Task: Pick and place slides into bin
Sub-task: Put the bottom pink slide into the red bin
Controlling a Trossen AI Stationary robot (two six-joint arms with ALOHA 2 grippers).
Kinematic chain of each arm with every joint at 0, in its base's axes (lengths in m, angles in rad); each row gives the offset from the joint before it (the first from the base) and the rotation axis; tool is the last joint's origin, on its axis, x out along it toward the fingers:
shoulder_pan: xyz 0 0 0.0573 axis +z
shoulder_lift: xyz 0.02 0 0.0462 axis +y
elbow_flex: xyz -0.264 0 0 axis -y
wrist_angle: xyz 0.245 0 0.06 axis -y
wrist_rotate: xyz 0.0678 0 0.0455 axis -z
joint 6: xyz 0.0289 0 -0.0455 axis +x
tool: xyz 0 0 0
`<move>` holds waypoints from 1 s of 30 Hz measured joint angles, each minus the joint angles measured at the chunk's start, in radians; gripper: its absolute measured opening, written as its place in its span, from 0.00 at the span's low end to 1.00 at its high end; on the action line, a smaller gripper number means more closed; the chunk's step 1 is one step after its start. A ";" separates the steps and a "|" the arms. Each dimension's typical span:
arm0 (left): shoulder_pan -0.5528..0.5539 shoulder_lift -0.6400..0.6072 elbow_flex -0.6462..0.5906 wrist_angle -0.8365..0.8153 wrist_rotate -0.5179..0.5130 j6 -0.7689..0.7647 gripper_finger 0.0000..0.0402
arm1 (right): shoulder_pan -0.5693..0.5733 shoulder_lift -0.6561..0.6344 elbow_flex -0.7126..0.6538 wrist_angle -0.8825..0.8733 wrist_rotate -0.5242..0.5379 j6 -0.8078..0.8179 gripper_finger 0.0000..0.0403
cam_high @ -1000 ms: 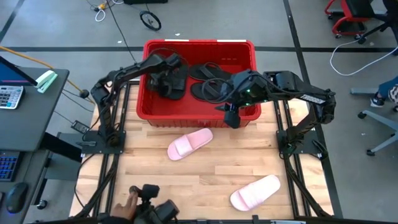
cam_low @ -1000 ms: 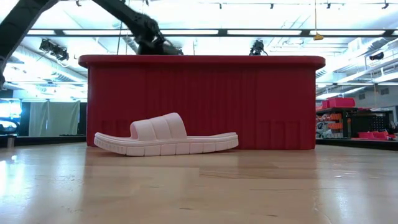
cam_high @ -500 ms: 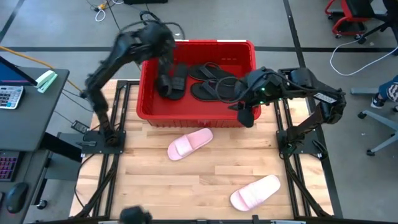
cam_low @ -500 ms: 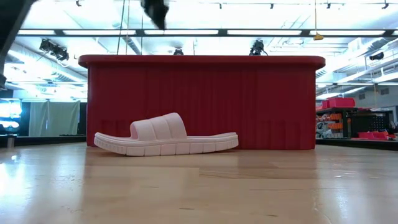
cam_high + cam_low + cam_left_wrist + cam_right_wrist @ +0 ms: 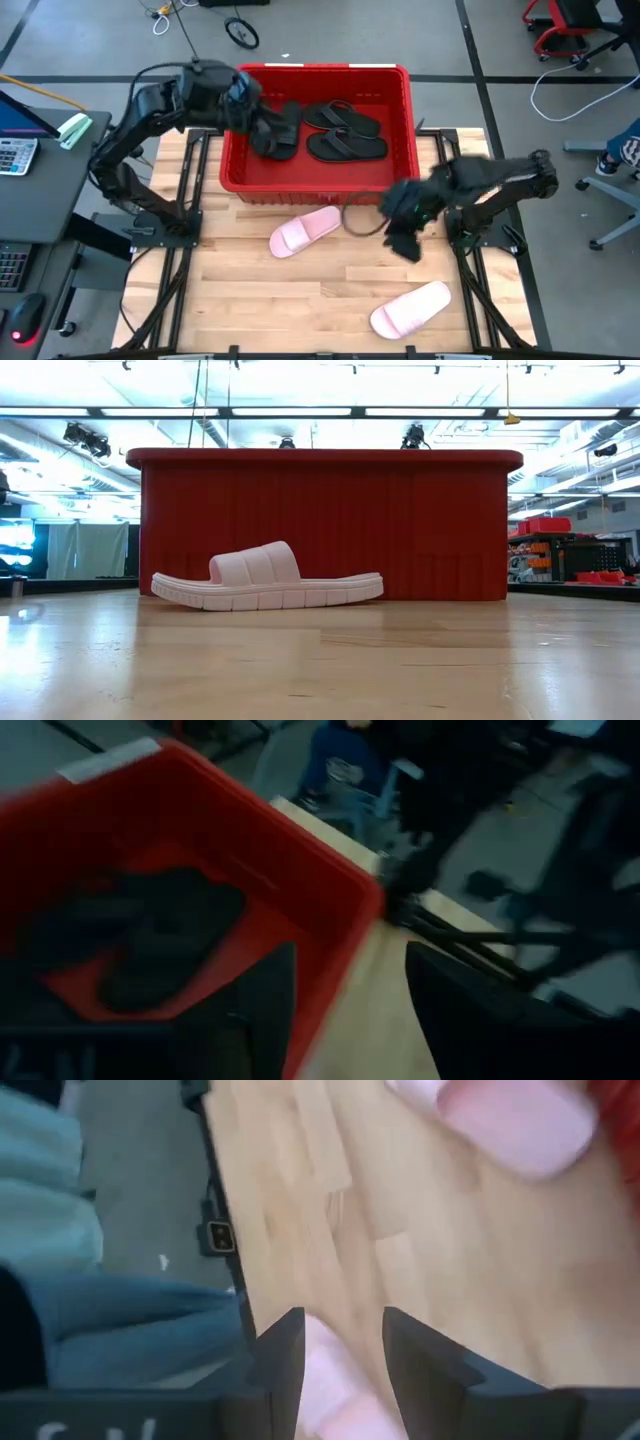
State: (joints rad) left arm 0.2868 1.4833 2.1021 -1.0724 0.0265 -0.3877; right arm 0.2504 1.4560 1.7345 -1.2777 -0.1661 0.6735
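Observation:
The red bin (image 5: 320,178) stands at the table's far middle. It holds two black slides (image 5: 275,130) and two black flip-flops (image 5: 345,133). One pink slide (image 5: 305,230) lies sole down on the table just before the bin's near wall and also shows in the low view (image 5: 265,582). The other pink slide (image 5: 410,307) lies at the near right. My left gripper (image 5: 243,103) is open and empty above the bin's left rim (image 5: 350,1010). My right gripper (image 5: 400,232) is open and empty above the table, between the two pink slides (image 5: 340,1365).
Metal frame rails run along the table's left and right sides (image 5: 175,230). A desk with a calculator (image 5: 15,152) stands off the left edge and an office chair (image 5: 610,190) off the right. Bare wood (image 5: 270,300) lies at the near left.
My left gripper has risen out of the bin from the black slides and drawn back toward the table's left edge; the black slides stay in the bin. My right gripper has gone from the bin's near right corner toward the table's near edge, over the bare wood.

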 joint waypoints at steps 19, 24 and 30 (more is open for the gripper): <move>-0.499 0.220 -0.002 0.061 -0.034 -0.073 0.44 | 0.438 -0.012 -0.564 0.354 0.027 0.794 0.35; -0.537 0.270 -0.002 0.154 -0.034 -0.049 0.49 | 0.467 -0.019 -0.740 0.572 0.014 0.882 0.35; -0.562 0.287 -0.002 0.182 -0.034 -0.027 0.54 | 0.466 -0.023 -0.942 0.806 -0.003 1.022 0.35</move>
State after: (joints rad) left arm -0.2752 1.7699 2.0998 -0.8906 -0.0071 -0.4148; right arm 0.7159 1.4325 0.7922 -0.4721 -0.1687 1.6951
